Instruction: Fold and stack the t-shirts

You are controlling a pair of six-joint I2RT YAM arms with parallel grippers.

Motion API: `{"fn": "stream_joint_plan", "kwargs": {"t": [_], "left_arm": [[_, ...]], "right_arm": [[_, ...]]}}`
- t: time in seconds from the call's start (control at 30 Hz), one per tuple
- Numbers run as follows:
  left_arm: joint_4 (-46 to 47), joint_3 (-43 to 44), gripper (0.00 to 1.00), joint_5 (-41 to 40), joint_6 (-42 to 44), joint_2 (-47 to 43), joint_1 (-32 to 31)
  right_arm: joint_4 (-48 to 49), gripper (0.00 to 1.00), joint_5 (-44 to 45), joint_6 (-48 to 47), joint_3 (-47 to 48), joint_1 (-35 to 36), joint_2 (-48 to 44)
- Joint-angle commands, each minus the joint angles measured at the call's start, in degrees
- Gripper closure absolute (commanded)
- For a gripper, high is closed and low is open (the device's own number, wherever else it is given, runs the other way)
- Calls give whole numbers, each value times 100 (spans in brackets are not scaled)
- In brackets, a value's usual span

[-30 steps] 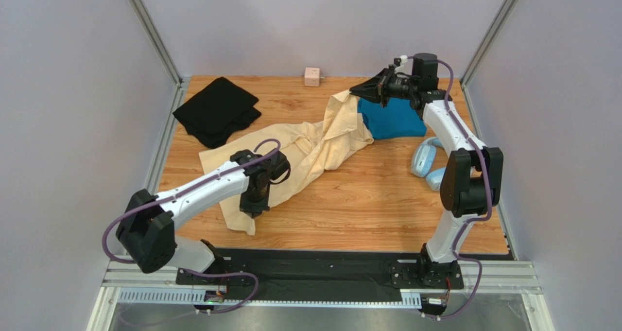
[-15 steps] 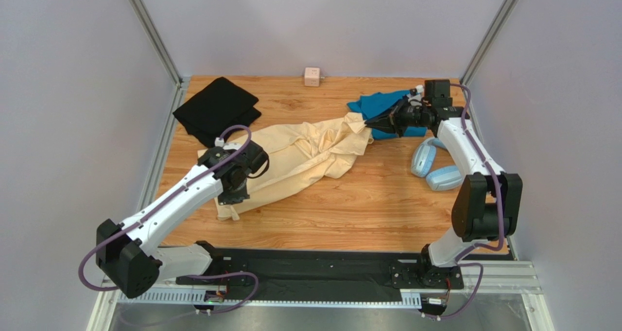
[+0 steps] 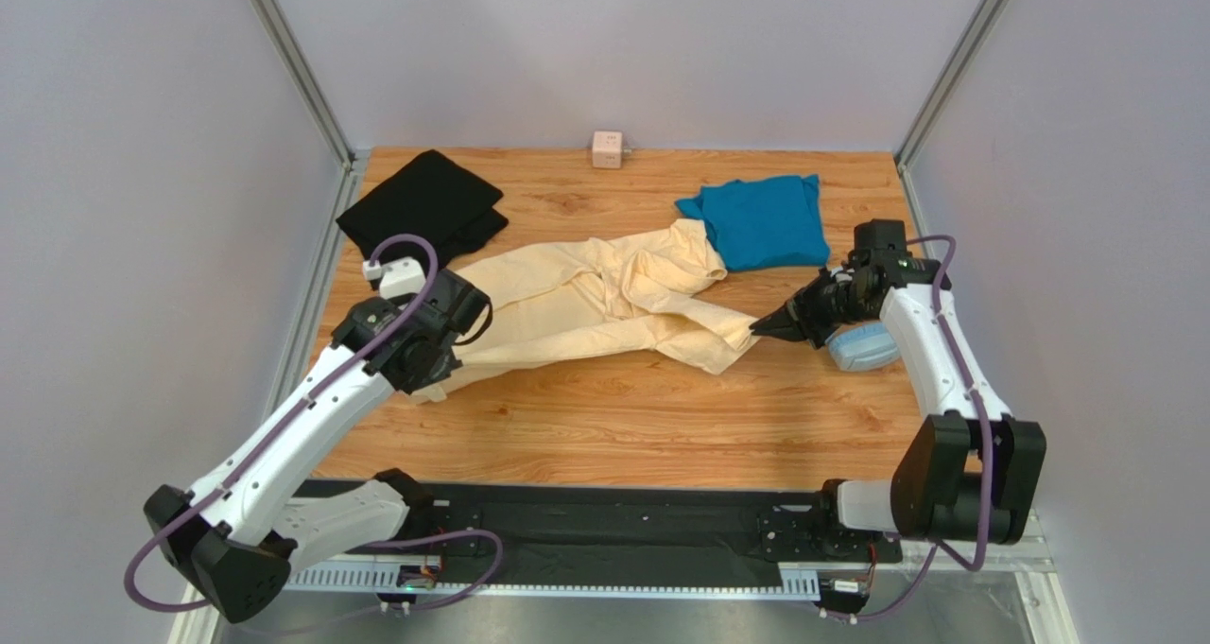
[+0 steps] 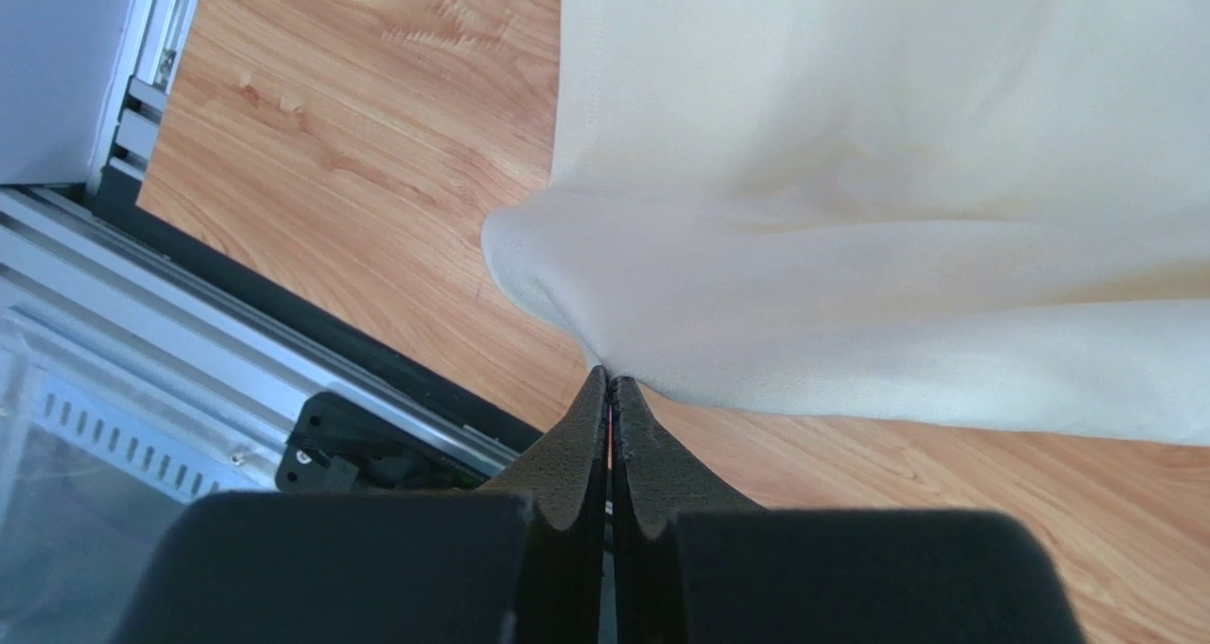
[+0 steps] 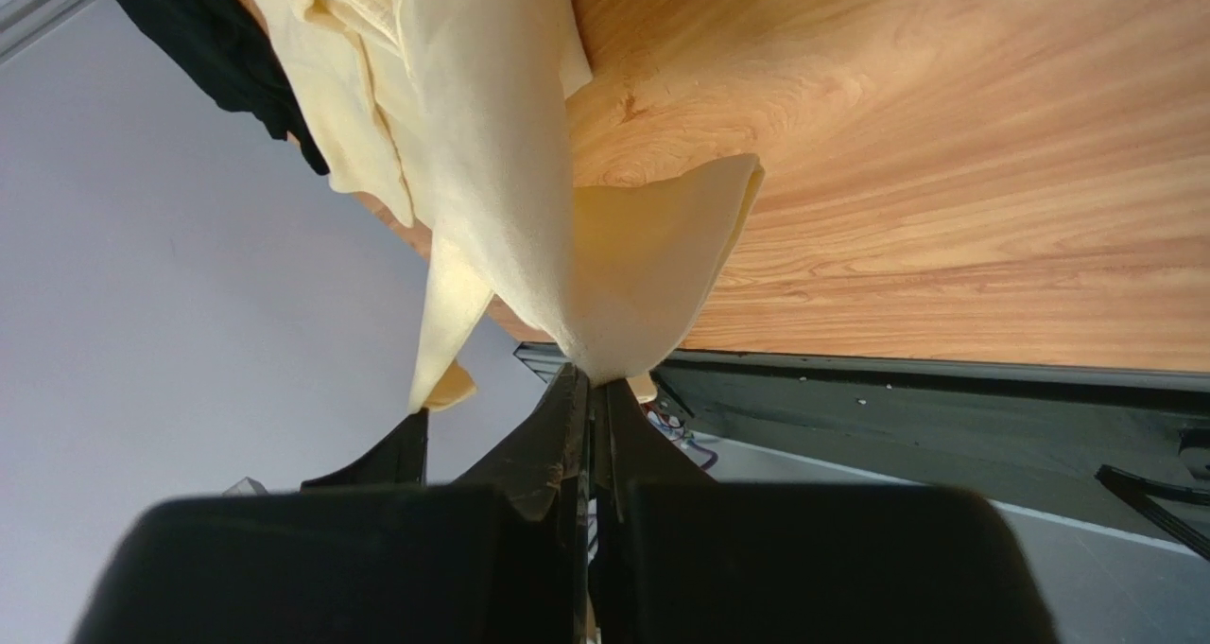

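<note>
The cream-yellow t-shirt lies stretched in a long, bunched band across the middle of the table. My left gripper is shut on its left corner, raised above the wood near the front rail. My right gripper is shut on the shirt's right end, which bunches into the closed fingertips. The teal t-shirt lies folded at the back right, clear of both arms. The black t-shirt lies at the back left, also showing in the right wrist view.
Light-blue headphones lie just right of my right gripper, partly under its arm. A small pink cube sits at the back edge. Metal frame rails border the wooden table on the left and front.
My right gripper carried the cream shirt's end from above the teal shirt forward and down to the right. My left gripper pulled its corner leftward. The shirt now stretches between them.
</note>
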Motion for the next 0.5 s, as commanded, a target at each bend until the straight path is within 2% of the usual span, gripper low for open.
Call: {"fn": "stream_joint_plan", "kwargs": {"t": [0.0,0.13,0.27,0.47], "left_arm": [[-1191,74,100,-310,-243,-572,31],[-1208,100,100,-283,-41,-731,40],[-1130,153,100,-327,91,-810,31],[-830,301,100,-160,214,-1004,31]], "right_arm": [[-284,100,274,380,-174,-43,-829],[-47,100,319,803,-412,-122,-1534],[-116,100,161,506,-316,-271,-1956],[-653,100,660,4,764,-342,-2334]]}}
